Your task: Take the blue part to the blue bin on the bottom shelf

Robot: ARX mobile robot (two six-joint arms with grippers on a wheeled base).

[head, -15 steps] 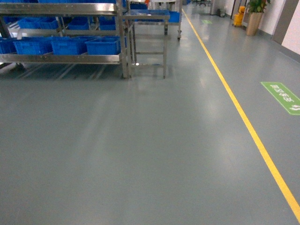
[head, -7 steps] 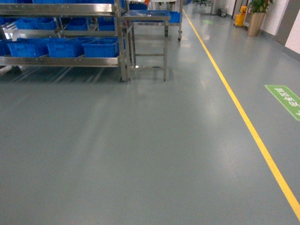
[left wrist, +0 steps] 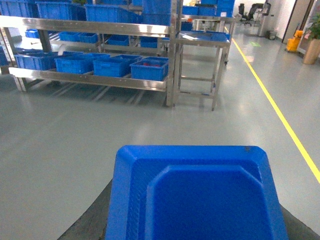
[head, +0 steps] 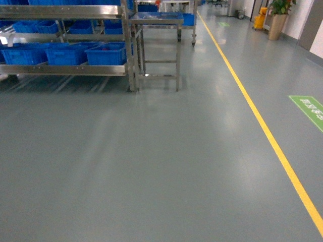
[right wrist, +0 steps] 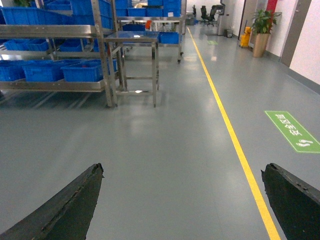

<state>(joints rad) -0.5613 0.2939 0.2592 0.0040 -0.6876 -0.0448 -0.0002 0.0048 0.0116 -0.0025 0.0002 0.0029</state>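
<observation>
Grey floor (head: 151, 166) lay between us and the bottom shelf (head: 65, 69); our left gripper (left wrist: 195, 220) clasped the blue part (left wrist: 195, 195), right gripper (right wrist: 182, 200) spread, holding nothing.

blue part (left wrist: 195, 200) cropped, left fingers hidden

A blue part (left wrist: 195, 200) fills the left wrist view's foreground; blue bins (head: 106, 54) line the steel bottom shelf (head: 65, 69).

The bottom shelf (head: 65, 69) of the steel rack carries a row of blue bins (head: 106, 53) side by side. The rack stands on a grey floor (head: 151, 166), which has a yellow line (head: 267, 133) and a green sign (head: 310, 108).
</observation>
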